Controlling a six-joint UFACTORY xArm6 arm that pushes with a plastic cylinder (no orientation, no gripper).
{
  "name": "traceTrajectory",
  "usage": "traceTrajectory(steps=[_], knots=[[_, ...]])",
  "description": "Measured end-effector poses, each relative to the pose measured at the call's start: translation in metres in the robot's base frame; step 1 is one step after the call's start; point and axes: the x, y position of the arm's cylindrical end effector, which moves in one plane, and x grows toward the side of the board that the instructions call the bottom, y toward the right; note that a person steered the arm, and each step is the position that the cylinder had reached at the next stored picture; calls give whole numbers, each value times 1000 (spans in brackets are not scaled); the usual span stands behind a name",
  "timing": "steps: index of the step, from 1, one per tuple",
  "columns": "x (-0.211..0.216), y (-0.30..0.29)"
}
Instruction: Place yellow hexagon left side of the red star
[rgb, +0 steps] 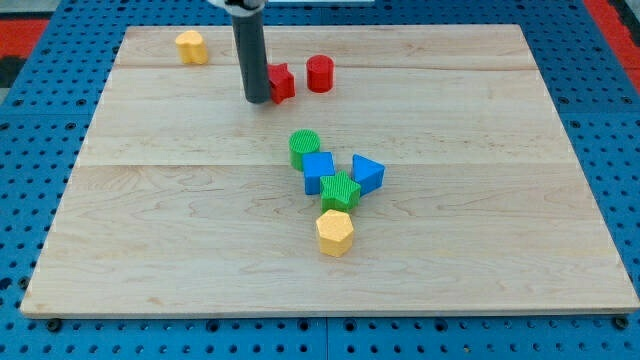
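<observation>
Blue pegboard floor all round, pale wooden table on top with blocks scattered over it. No fingers on this rig, just a dark rod; my tip sits at the far side, touching or just beside the left edge of the red star. Red cylinder just right of the star. Yellow hexagon is well apart from the tip, nearer to me and to the right, toward the table's middle-near area. It touches the green block directly behind it, shape ribbed, hard to call. Rest of that cluster: blue cube, blue triangle, green cylinder further back. Another yellow block at far left corner, shape unclear. Key relation: hexagon lies near-right of the tip, cluster sits between it and the star. Likely the tip must go round to the hexagon's near-right side and push it far-left, skirting the cluster.
</observation>
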Motion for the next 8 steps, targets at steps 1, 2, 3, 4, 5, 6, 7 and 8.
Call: traceTrajectory(steps=[1,2,3,4,5,6,7,8], knots=[[17,-12],[103,-41],[153,35],[204,38],[261,20],[270,104],[248,139],[276,73]])
